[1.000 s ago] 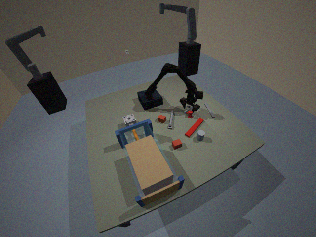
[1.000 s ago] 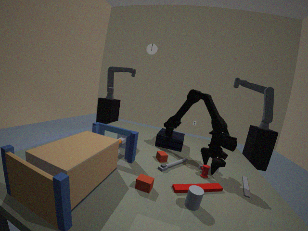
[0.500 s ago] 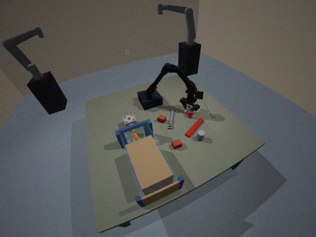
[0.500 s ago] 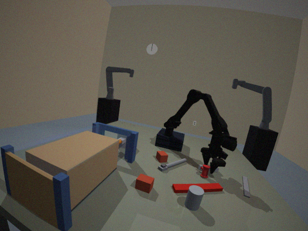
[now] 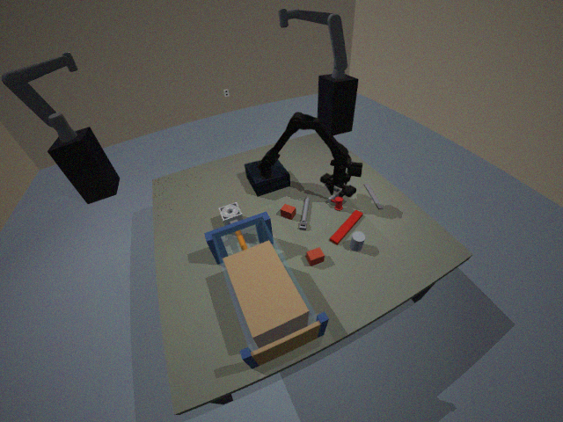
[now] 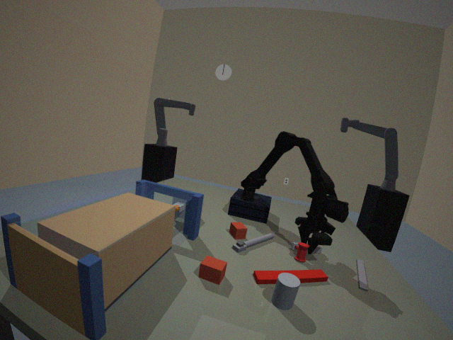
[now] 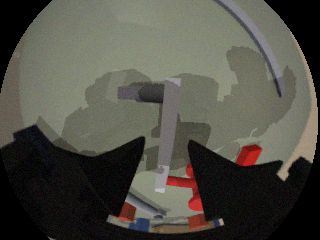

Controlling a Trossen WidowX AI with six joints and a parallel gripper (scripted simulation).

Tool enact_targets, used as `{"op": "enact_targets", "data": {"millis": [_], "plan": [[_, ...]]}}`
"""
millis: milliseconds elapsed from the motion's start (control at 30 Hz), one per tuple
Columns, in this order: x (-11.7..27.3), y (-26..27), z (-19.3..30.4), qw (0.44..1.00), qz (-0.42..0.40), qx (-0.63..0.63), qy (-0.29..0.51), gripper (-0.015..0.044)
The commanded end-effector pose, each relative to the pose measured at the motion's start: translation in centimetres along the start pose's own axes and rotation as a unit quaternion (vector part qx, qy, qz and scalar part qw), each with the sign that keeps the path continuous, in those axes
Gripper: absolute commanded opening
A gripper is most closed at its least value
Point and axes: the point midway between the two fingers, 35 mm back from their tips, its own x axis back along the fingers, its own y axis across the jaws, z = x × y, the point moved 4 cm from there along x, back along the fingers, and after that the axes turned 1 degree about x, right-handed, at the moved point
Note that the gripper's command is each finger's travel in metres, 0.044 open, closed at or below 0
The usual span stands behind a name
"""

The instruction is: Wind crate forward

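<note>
The winch handle lies on the bench: its grey bar (image 7: 169, 120) runs between my fingers, a dark-and-grey stub (image 7: 145, 93) sticks out at one end, and its red grip (image 5: 339, 203) (image 6: 301, 252) (image 7: 196, 201) is at the other. My gripper (image 5: 337, 192) (image 6: 306, 246) (image 7: 167, 142) is part open low over the bar, a finger on each side, with gaps visible. The crate (image 5: 266, 290) (image 6: 110, 219) sits flat in the cubby, apart from the blue frame (image 5: 240, 227) (image 6: 171, 190). An orange strap (image 5: 241, 239) runs towards the winch (image 5: 230, 211), which has a round top hole.
A grey tool (image 5: 304, 213) (image 6: 255, 241) and red blocks (image 5: 288, 211) (image 5: 315, 256) lie between handle and cubby. A red bar (image 5: 346, 227) (image 6: 294, 273), a grey cylinder (image 5: 357, 241) (image 6: 286, 290) and a thin grey strip (image 5: 373, 196) (image 6: 362, 274) lie around the handle.
</note>
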Motion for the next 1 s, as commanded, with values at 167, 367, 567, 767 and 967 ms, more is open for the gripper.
{"op": "enact_targets", "data": {"millis": [167, 367, 567, 767, 967], "plan": [[0.09, -0.03, -0.01, 1.0, 0.001, 0.0, 0.0, 0.0187], [0.09, -0.03, -0.01, 1.0, 0.001, 0.0, 0.0, 0.0147], [0.09, -0.03, -0.01, 1.0, 0.001, 0.0, 0.0, 0.0107], [0.09, -0.03, -0.01, 1.0, 0.001, 0.0, 0.0, 0.0067], [0.09, -0.03, -0.01, 1.0, 0.001, 0.0, 0.0, 0.0007]]}}
